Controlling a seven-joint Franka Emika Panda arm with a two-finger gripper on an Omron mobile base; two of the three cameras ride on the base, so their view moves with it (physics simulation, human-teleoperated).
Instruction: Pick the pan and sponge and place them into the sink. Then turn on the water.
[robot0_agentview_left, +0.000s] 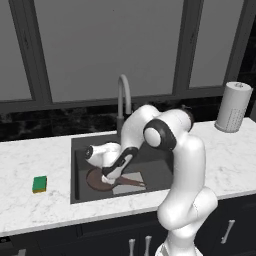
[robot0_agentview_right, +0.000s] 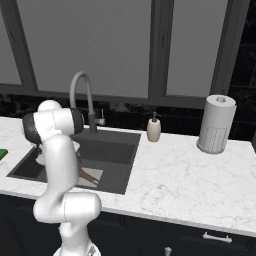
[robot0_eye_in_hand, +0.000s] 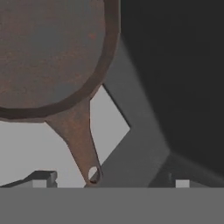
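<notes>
The dark reddish-brown pan lies flat on the bottom of the sink, its long handle pointing right. In the hand view the pan is seen from close above, with its handle end low in the picture. My gripper hangs inside the basin just over the pan. It is open: in the hand view the gripper has its two tips far apart, on either side of the handle end, touching nothing. The green sponge rests on the white counter left of the sink. The grey gooseneck faucet stands behind the basin; no water runs.
A paper towel roll stands at the counter's back right. A beige soap dispenser sits behind the sink's right corner. Dark windows rise behind the counter. My arm bends over the sink's right half.
</notes>
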